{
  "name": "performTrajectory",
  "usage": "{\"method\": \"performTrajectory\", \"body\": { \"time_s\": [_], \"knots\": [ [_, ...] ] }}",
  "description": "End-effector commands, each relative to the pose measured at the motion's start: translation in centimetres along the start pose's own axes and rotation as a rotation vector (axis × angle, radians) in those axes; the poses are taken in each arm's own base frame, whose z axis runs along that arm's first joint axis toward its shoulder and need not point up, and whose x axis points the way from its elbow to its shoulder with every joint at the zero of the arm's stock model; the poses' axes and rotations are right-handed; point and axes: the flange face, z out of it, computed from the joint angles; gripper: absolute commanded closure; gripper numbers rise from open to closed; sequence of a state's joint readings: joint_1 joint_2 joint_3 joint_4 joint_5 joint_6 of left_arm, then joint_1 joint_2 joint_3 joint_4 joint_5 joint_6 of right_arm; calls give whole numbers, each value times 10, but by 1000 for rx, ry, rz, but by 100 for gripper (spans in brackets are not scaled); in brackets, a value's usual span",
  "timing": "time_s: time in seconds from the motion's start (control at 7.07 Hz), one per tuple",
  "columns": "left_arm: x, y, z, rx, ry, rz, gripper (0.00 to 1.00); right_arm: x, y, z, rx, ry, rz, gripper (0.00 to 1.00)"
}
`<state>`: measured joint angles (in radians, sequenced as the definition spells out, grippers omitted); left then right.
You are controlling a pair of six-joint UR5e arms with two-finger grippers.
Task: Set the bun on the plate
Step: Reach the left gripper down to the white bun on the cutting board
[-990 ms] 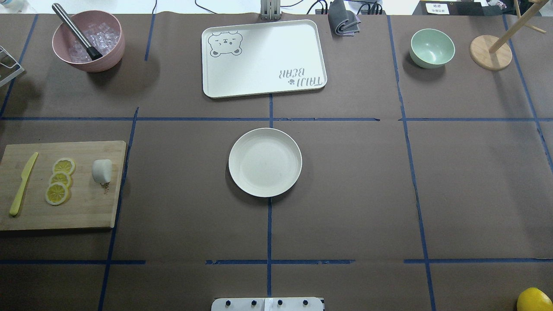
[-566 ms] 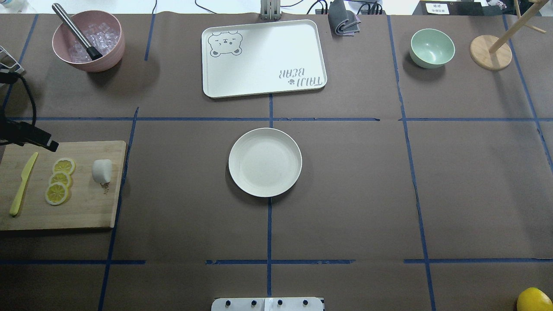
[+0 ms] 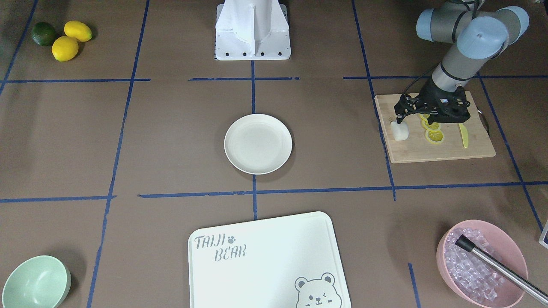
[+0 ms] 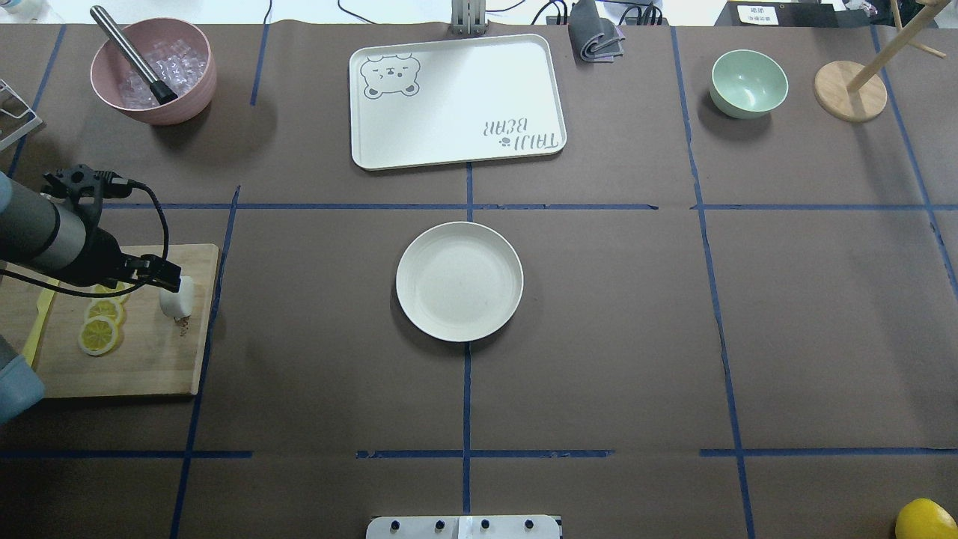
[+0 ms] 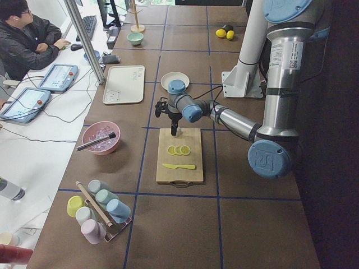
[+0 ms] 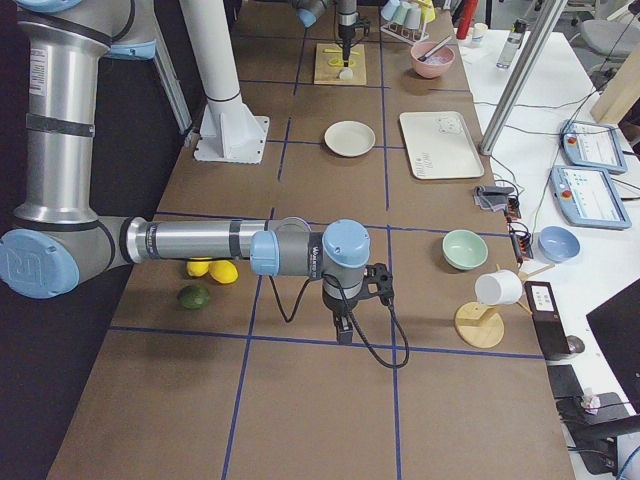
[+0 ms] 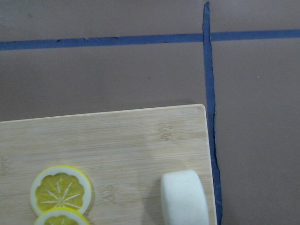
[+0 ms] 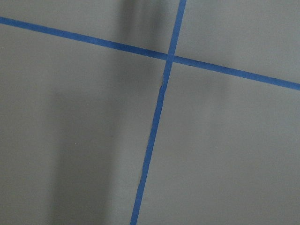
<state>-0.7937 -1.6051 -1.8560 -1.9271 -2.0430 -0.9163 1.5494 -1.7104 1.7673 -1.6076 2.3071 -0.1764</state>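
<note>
The bun (image 4: 178,299), a small white stubby cylinder, lies at the right end of a wooden cutting board (image 4: 150,359), also seen as the bun (image 3: 400,131) and the bun (image 7: 184,199). My left gripper (image 4: 171,283) hangs just above its far-left edge; its fingers are wide open, with nothing held. The round cream plate (image 4: 459,281) sits bare at the table's middle, well to the right of the bun. My right gripper (image 6: 343,330) shows only in the exterior right view, pointing down over bare table; I cannot tell its state.
Three lemon slices (image 4: 99,335) and a yellow knife (image 4: 31,340) share the board. A pink bowl of ice (image 4: 153,71), a bear-printed tray (image 4: 456,101), a green bowl (image 4: 748,82) and a wooden stand (image 4: 850,91) line the far side.
My left arm came in from the left edge and moved right across the board, ending just above the bun. The bun and the plate have not moved.
</note>
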Motion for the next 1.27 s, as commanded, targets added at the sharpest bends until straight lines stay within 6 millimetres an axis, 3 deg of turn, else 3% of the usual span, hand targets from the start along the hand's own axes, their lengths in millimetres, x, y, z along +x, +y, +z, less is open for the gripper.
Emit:
{"method": "performTrajectory", "body": {
  "time_s": [0.0, 0.14, 0.28, 0.42, 0.85, 1.13],
  "knots": [
    [4, -3, 40, -7, -3, 26, 0, 0, 0, 0, 0, 0, 0, 0],
    [10, -2, 48, -17, -4, 29, 0, 0, 0, 0, 0, 0, 0, 0],
    [12, -2, 48, -17, -2, 30, 15, 0, 0, 0, 1, 0, -1, 0],
    [16, 0, 43, -21, 7, 34, 64, 0, 0, -1, 2, 0, 0, 0],
    [21, -1, 37, -13, 17, 37, 65, 0, 0, -2, 3, 1, -1, 0],
    [32, 0, 21, -5, 27, 42, 69, 0, 0, 0, 0, 0, 2, 0]
  ]
}}
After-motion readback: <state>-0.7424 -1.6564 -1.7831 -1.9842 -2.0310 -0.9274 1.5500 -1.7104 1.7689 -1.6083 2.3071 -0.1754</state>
